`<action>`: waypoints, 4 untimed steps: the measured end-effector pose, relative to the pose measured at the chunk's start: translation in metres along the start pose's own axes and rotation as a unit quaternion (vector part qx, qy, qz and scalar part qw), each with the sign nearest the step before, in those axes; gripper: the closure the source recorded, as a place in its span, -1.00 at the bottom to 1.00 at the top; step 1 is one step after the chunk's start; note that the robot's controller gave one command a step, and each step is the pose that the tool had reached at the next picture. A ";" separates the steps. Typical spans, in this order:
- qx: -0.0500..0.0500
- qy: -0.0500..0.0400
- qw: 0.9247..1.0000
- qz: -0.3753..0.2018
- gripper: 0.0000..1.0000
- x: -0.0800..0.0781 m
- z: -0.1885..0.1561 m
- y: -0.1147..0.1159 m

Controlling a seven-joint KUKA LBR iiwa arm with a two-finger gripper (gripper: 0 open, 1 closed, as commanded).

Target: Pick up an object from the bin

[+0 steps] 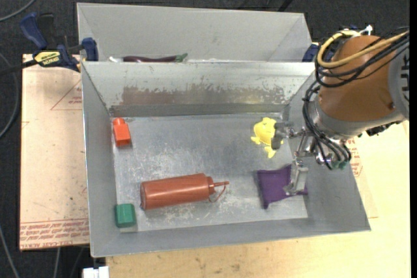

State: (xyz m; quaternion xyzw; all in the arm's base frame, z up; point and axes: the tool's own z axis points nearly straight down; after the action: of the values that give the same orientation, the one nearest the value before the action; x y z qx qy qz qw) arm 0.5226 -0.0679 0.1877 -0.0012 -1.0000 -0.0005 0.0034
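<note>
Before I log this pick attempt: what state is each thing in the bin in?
red squeeze bottle: lying on its side, nozzle pointing right.
orange block: resting by the left wall, apart from the rest.
green block: resting in the near left corner.
yellow toy: lying free near the right wall.
purple piece: lying on the floor, not lifted.
hand: down at the purple piece's right edge.

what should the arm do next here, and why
Probably nudge toward the middle of the bin and down onto the purple piece: the gripper sits at its right edge, close to the right wall, with the yellow toy apart.
</note>
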 end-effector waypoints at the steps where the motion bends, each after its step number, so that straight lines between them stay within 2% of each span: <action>1: 0.000 -0.004 1.000 -0.001 -1.00 -0.002 -0.004 0.000; 2: 0.000 -0.005 0.999 -0.042 -1.00 0.008 0.037 0.001; 3: 0.001 -0.005 0.986 -0.165 1.00 0.019 0.118 -0.013; 4: 0.001 -0.005 0.986 -0.166 1.00 0.019 0.118 -0.013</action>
State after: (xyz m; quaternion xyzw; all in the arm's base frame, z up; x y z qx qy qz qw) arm 0.5025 -0.0805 0.0701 0.1645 -0.9864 -0.0004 -0.0013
